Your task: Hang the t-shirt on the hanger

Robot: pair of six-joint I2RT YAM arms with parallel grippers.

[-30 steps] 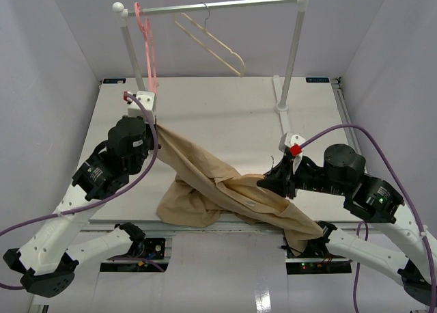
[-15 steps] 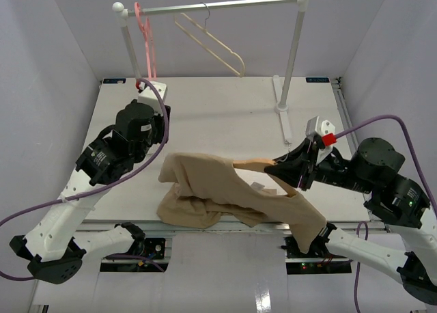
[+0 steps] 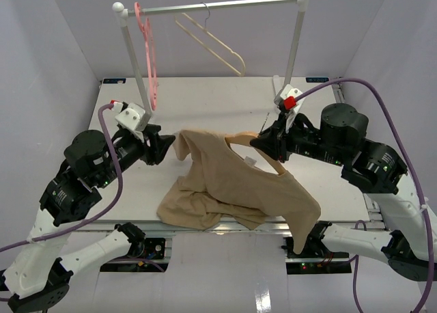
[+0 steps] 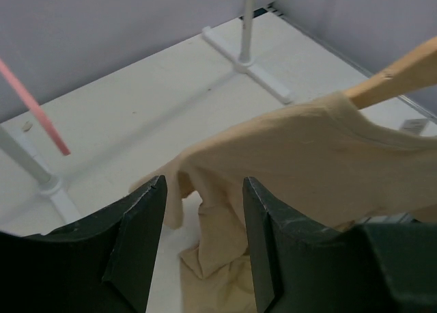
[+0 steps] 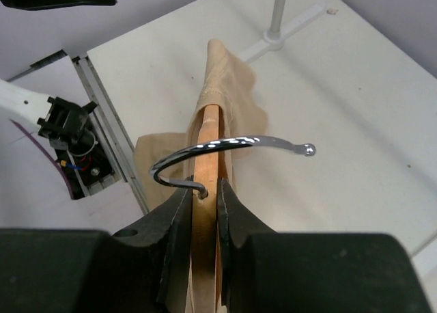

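T-shirt (image 3: pixel 232 183) draped, left jaws nearest
Right jaws clench the wooden hanger (image 5: pixel 208 125) at its hook; left jaws released, cloth just ahead.

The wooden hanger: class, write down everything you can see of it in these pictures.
The hanger is light brown wood with a curved chrome hook ending in a small ball. The right gripper is shut on its middle, just below the hook, holding it raised over the table. The tan t-shirt drapes over it; bare wood shows only between collar and gripper. Any crossbar is hidden.
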